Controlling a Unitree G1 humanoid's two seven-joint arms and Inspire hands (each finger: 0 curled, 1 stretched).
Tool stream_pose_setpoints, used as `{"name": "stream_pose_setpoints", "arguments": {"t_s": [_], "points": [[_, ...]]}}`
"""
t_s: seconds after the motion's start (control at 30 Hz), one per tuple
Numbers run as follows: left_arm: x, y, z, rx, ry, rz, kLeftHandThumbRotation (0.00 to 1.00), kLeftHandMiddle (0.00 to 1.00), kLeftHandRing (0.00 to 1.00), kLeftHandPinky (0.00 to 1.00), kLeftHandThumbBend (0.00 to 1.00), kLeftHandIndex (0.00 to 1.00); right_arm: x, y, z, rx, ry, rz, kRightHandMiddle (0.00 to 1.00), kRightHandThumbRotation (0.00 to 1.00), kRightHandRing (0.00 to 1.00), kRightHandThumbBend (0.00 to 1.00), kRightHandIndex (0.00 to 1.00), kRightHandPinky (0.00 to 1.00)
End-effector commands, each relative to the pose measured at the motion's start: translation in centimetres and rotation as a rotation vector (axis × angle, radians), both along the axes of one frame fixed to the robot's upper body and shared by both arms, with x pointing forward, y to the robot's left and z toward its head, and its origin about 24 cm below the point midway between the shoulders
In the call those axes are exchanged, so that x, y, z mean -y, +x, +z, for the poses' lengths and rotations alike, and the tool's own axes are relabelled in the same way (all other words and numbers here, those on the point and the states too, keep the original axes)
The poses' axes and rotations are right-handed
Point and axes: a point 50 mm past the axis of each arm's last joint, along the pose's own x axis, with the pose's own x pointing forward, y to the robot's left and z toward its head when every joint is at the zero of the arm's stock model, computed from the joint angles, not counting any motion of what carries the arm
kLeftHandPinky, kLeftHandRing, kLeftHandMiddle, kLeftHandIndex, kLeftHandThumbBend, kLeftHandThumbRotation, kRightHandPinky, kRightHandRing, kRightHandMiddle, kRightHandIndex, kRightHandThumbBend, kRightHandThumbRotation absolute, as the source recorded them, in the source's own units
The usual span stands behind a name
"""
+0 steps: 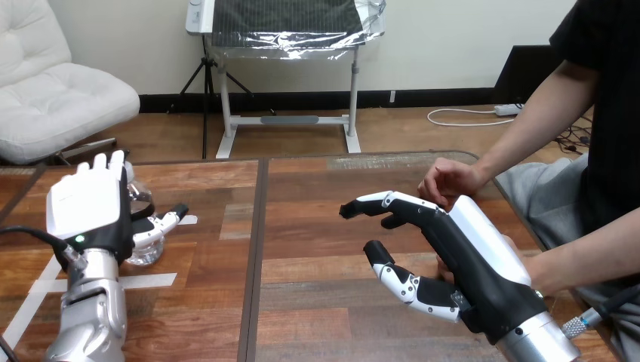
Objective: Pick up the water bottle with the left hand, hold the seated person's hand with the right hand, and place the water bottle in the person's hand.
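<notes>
Most of the clear water bottle [143,255] is hidden behind the left hand [83,204], whose fingers stand straight and spread, thumb out across the bottle's front. The bottle stands upright near the table's [324,302] left edge, long axis vertical, cap partly hidden, contents unreadable. The right hand [445,241] near the right edge is loosely spread, gripping nothing visible; a person's forearm [596,253] runs behind it, contact unclear, and the person's other hand [449,181] is curled beyond its fingers.

I can read no text, label or number from here, neither on the water bottle [143,253] nor on the surface [332,249].
</notes>
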Motion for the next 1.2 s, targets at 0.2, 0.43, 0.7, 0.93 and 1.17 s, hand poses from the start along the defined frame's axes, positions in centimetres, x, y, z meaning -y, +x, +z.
{"name": "stream_pose_setpoints", "arguments": {"t_s": [0.2, 0.43, 0.7, 0.93, 1.17], "points": [[0.20, 1.99, 2.45, 0.044, 0.140, -0.027, 1.00, 1.00, 1.00, 1.00, 0.67, 0.99, -0.02, 0.82, 2.11, 0.107, 0.012, 0.011, 0.77, 0.00, 0.79, 0.17, 0.71, 0.73], [0.39, 2.23, 2.52, 0.033, 0.163, -0.024, 1.00, 1.00, 1.00, 1.00, 0.67, 1.00, 0.02, 0.78, 2.08, 0.105, 0.013, 0.013, 0.77, 0.00, 0.79, 0.18, 0.71, 0.73], [0.57, 2.35, 2.68, 0.054, 0.161, -0.031, 1.00, 1.00, 1.00, 1.00, 0.66, 1.00, 0.08, 0.75, 2.11, 0.103, 0.010, 0.010, 0.77, 0.00, 0.79, 0.17, 0.71, 0.73], [0.74, 2.50, 2.80, 0.031, 0.159, -0.021, 1.00, 1.00, 1.00, 1.00, 0.67, 1.00, 0.09, 0.72, 2.14, 0.100, 0.003, 0.008, 0.77, 0.00, 0.79, 0.17, 0.71, 0.73], [0.89, 2.40, 2.87, 0.041, 0.153, -0.025, 1.00, 1.00, 1.00, 1.00, 0.67, 1.00, 0.07, 0.73, 2.14, 0.095, 0.004, 0.006, 0.77, 0.00, 0.79, 0.17, 0.71, 0.73]]}}
